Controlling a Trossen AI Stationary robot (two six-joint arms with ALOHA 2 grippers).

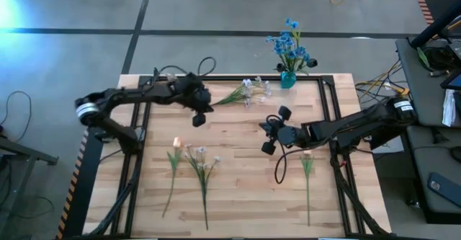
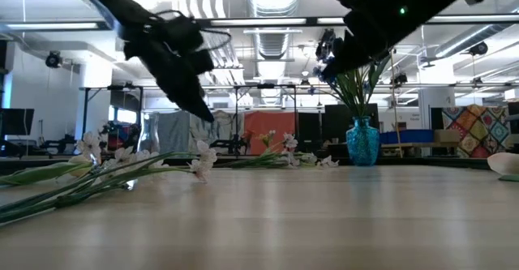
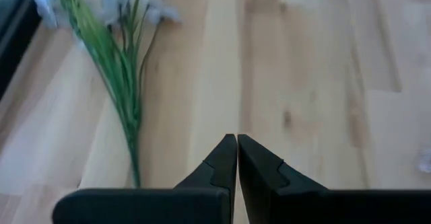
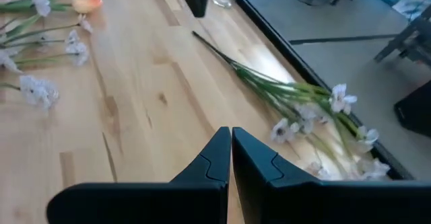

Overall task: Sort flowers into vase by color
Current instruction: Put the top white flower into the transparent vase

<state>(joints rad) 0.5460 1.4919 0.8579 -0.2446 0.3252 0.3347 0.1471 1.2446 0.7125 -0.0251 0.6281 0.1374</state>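
Closest to my low camera, a pale white-lilac stem lies flat on the light wood-plank table, blossoms pointing toward the middle. I see a black frame around the tabletop, grey floor beyond it, and in the low view a workshop room with ceiling lights and a patterned quilt at the right.

One teal vase stands at the far edge, holding the blue flowers. I can read no writing anywhere.

Another white-lilac spray lies just beside the vase. Near the front edge lie a peach bud stem, a white-lilac stem and one more stem.

I see the left gripper hovering mid-table, fingers pressed together, empty. My right gripper hovers nearby, also closed on nothing.
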